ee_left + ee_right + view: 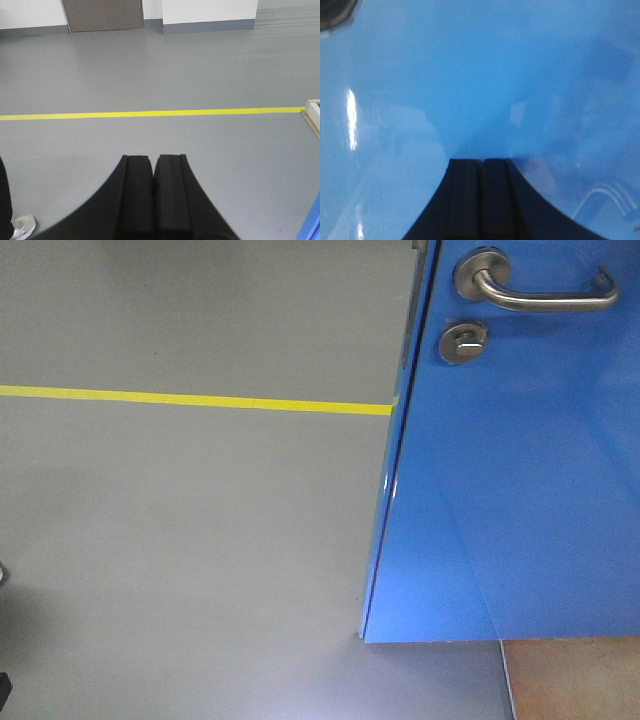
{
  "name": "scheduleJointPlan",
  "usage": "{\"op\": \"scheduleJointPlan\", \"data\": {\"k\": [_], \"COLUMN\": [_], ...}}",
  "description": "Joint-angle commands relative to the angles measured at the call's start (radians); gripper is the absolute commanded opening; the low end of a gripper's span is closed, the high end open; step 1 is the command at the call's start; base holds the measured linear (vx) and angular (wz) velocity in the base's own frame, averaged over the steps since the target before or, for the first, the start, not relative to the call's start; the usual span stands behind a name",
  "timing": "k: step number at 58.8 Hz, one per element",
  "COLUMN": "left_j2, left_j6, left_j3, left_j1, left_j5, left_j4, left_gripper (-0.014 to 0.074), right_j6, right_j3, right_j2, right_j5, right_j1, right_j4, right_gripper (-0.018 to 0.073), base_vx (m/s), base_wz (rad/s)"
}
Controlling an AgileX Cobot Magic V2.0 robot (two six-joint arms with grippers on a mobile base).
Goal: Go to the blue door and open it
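- the blue door (500, 490) fills the right half of the front view, glossy, its left edge standing over the grey floor (180, 540).
- a silver lever handle (545, 292) sits at the top of the door, with a round thumb-turn lock (463, 342) just below its rose.
- a yellow tape line (200, 400) crosses the floor and ends at the door's edge.
- the left gripper (153, 162) has its black fingers pressed together with nothing between them; it hangs over bare floor, short of the yellow line.
- the right gripper (482, 165) is likewise pressed together and empty, and points straight at the blue panel, which fills its whole view; whether the tips touch the door cannot be told.
- a white wooden beam (313, 112) lies at the right end of the line.
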Motion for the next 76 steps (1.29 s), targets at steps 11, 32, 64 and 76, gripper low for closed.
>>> {"op": "scheduleJointPlan", "data": {"k": [11, 32, 64, 76], "left_j2": [-0.015, -0.015, -0.015, -0.015], "left_j6": [-0.003, -0.003, -0.003, -0.003], "left_j3": [0.004, 0.004, 0.004, 0.004], "left_j1": [0.002, 0.002, 0.002, 0.002], "left_j5": [-0.079, -0.079, -0.079, -0.079], "left_j4": [0.000, 0.000, 0.000, 0.000], "left_gripper": [0.0070, 0.0070, 0.0070, 0.0070], "right_j6": [-0.014, -0.014, -0.014, -0.014], "right_j3": [-0.033, -0.033, -0.033, -0.033], "right_j2": [-0.027, -0.027, -0.027, -0.027], "right_j5": [-0.023, -0.023, -0.020, -0.020], "right_j1": [-0.001, -0.001, -0.001, -0.001], "right_j4": [0.029, 0.029, 0.029, 0.029], "right_gripper": [0.0003, 0.0003, 0.0003, 0.0003], "base_vx": [0.27, 0.22, 0.09, 0.00], "base_wz": [-0.05, -0.05, -0.07, -0.01]}}
